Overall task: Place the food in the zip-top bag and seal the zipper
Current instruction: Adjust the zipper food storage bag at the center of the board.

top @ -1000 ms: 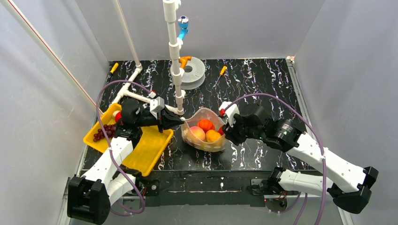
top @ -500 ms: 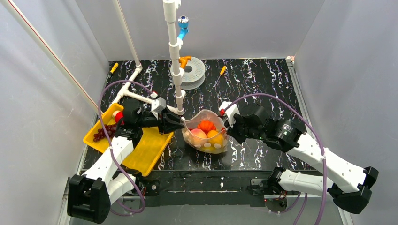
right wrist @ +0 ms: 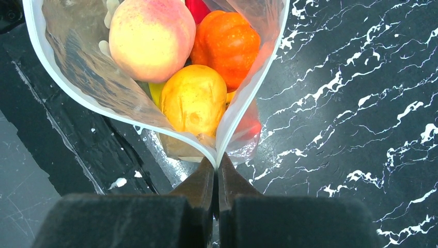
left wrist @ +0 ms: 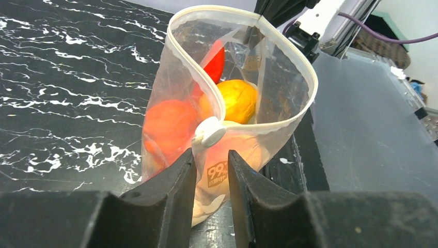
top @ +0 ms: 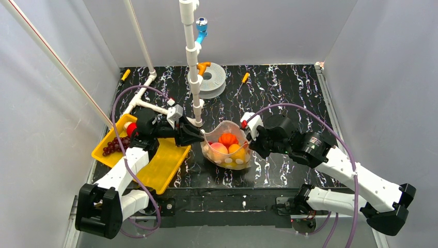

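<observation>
**Fig.** Nearest the arm bases, the yellow rectangular plastic tray (top: 160,170) holds the purple toy grapes (top: 114,144) — food not yet bagged. Just beyond, the clear dotted zip-top pouch (top: 230,161) stands on the black white-veined tabletop (top: 289,93) between the two grippers. It contains a peach-coloured fruit (right wrist: 150,36), an orange ribbed fruit (right wrist: 227,41), a yellow fruit (right wrist: 193,98) and a red piece (left wrist: 216,64).

Right gripper (right wrist: 216,163): jaws clamped on the pouch's end, where the two sides of the whitish press-strip zipper (left wrist: 222,9) converge. Left gripper (left wrist: 212,155): jaws narrowly apart at the opposite end, the white round slider (left wrist: 209,133) just past their tips; whether they touch plastic cannot be told.

Risk: with only one firm pinch, the floppy pouch may slump and spill fruit, or sealing may begin before the grapes are in. The mouth faces upward, bowed open — its long axis runs left to right, gripper to gripper.
</observation>
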### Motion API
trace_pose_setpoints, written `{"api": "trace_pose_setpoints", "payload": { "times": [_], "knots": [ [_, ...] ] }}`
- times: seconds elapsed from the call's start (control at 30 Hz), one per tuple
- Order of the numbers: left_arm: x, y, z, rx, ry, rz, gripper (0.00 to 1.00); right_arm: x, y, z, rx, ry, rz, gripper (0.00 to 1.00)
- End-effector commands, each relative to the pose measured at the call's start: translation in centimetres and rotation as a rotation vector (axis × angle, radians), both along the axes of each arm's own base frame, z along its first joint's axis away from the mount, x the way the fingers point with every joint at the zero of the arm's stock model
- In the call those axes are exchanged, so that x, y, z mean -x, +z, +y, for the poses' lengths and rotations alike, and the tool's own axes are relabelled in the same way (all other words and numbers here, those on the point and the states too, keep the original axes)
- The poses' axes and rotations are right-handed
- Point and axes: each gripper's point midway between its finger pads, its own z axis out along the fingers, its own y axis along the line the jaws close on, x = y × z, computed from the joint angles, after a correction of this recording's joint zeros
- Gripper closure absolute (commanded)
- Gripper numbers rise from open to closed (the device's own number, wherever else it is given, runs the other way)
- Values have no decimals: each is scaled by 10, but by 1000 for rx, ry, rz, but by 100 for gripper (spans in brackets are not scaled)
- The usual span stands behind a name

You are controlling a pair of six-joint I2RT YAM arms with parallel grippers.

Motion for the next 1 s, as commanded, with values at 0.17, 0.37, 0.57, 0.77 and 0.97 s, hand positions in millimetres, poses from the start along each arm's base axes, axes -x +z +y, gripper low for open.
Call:
{"api": "trace_pose_setpoints", "payload": {
  "times": [0.17, 0.37, 0.57, 0.77, 0.97],
  "knots": [
    [9, -1, -12, 9, -87, 20, 69, -3, 16, 13, -77, 12, -27, 99],
    [9, -4, -10, -16, -78, 5, 100, -8, 13, 7, -50, -20, -39, 98],
    [6, -5, -6, -36, -23, -20, 100, -20, 14, -13, -1, -131, -79, 66],
    [5, -2, -6, -37, -28, 0, 100, -20, 47, -10, 11, -127, -102, 40],
    [5, 4, -6, -42, -26, 16, 100, -13, 87, 43, -53, 34, -140, 31]
  ]
}}
